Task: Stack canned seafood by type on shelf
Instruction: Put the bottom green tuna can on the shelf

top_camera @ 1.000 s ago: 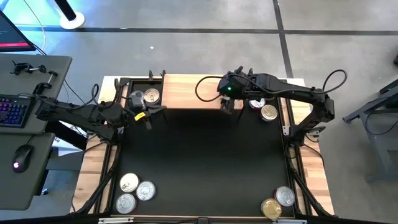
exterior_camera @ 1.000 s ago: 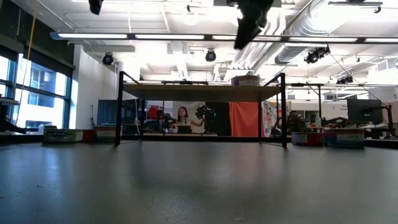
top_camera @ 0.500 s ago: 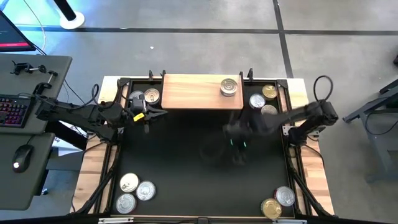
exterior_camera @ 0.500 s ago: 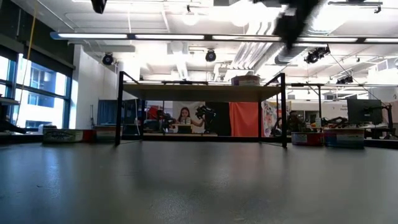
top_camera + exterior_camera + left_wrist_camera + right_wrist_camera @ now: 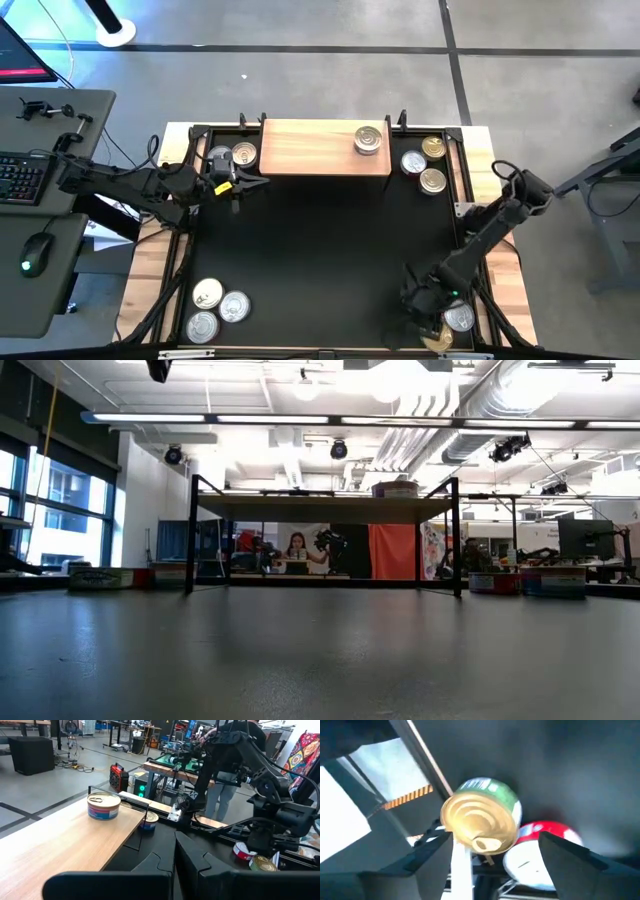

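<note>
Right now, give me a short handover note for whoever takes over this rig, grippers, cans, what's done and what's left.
Right gripper: open, over the gold-lid can and red-label can at the mat's near right corner, holding nothing.
Left gripper: shut, empty, waiting by the shelf's left end.
Done: one can on the shelf.
Left: three cans beside the shelf's left end, three right of it, three near left, plus the near-right pair.

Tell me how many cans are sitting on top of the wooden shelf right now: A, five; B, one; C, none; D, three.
B: the high view shows a single can on the wooden shelf, near its right end; the other cans lie on the mat beside it or at the near corners.
</note>
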